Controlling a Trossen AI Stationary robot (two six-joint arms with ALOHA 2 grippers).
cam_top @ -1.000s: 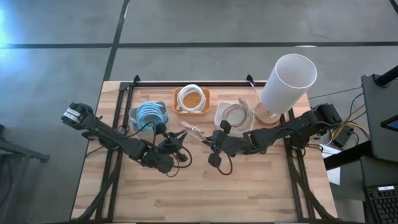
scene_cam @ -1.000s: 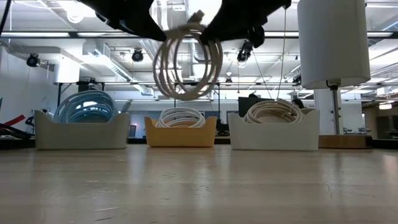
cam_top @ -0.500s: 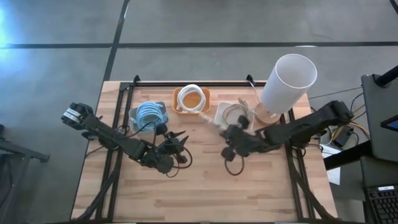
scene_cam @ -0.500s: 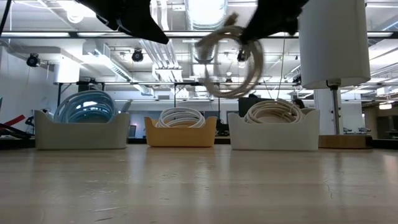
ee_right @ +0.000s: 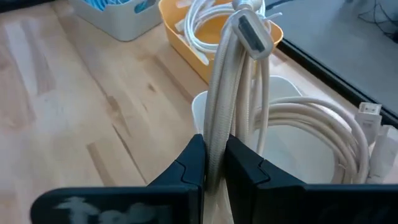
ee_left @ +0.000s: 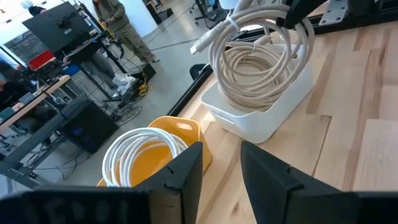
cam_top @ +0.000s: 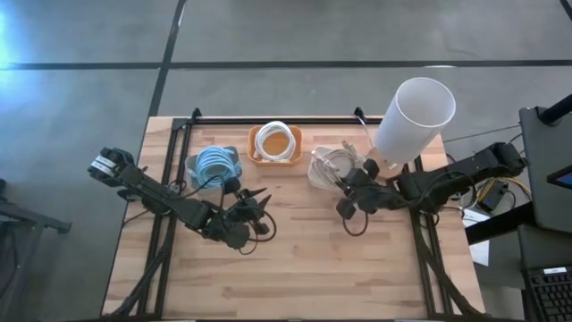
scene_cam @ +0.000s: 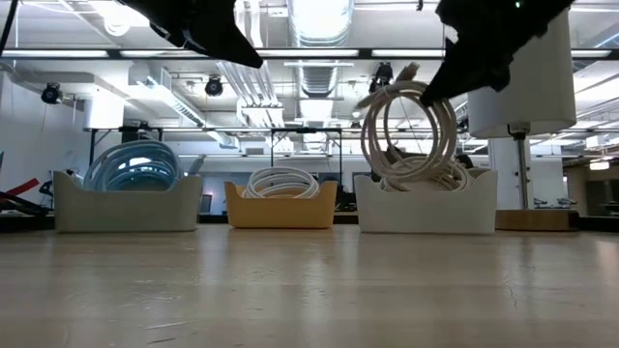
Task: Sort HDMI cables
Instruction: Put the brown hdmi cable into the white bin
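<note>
The right gripper (ee_right: 214, 168), jaws clamped on a coiled beige HDMI cable (scene_cam: 406, 135), hangs it over the white plastic bin (cam_top: 315, 172) at the worktop's far edge; the left gripper (ee_left: 221, 168) hovers near the worktop's middle, jaws parted and empty.

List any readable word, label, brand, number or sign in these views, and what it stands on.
None can be read.
The beige cable coil held by the right gripper, the white bin, the yellow bin and the white cylinder show no print.
The monitors in the room behind are too blurred to read.
</note>
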